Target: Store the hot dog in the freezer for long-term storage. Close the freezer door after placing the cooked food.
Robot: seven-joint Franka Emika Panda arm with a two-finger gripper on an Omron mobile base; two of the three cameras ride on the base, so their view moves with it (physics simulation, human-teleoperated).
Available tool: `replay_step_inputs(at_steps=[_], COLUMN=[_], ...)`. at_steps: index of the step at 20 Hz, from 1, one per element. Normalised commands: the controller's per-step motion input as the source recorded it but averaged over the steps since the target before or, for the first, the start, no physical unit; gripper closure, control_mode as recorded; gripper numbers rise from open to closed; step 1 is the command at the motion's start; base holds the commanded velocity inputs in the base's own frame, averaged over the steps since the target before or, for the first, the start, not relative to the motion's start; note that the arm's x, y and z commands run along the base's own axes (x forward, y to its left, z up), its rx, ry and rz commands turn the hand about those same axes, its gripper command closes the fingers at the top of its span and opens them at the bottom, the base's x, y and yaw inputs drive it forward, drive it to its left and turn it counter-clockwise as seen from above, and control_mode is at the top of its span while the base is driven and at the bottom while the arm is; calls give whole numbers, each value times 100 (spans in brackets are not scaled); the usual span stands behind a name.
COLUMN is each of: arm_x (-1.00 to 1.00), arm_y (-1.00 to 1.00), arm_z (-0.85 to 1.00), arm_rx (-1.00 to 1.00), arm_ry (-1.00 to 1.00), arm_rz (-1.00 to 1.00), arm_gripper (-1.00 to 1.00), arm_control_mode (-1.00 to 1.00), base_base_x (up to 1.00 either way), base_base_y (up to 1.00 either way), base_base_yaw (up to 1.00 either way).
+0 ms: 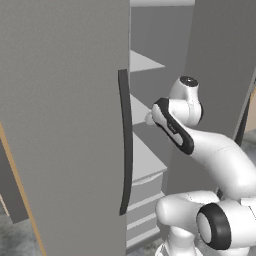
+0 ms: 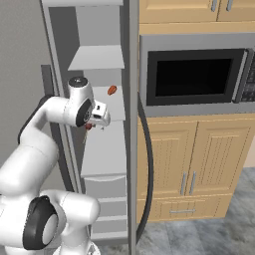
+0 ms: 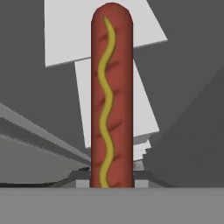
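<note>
Now hand (image 2: 98,121) clamped on hot dog (image 3: 111,98), in front of freezer (image 2: 99,149); microwave (image 2: 194,74) beside.

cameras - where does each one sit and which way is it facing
Left base view: behind the arm's left, facing the freezer door and shelves; arm lower right.
Right base view: behind its right, facing the open freezer and microwave; arm lower left.
Hand view: on the hand, looking along the hot dog at the shelves.
Shared: both base views show the freezer's shelves.
</note>
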Motion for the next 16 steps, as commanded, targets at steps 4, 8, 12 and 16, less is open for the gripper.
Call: replay_step_inputs(at_steps=[4,8,12,16], arm_x=[55,49,50,54], arm_y=[1,0,0,0], arm_z=[0,-4,-1,0], arm_rx=[0,0,0,0], arm_ry=[0,0,0,0], arm_rz=[0,0,0,0], arm_gripper=[100,100,100,100], arm_control_mode=[-100,-100,-100,-100], base_base_x=[0,0,0,0], base_base_y=[0,0,0,0], base_base_yaw=[0,0,0,0])
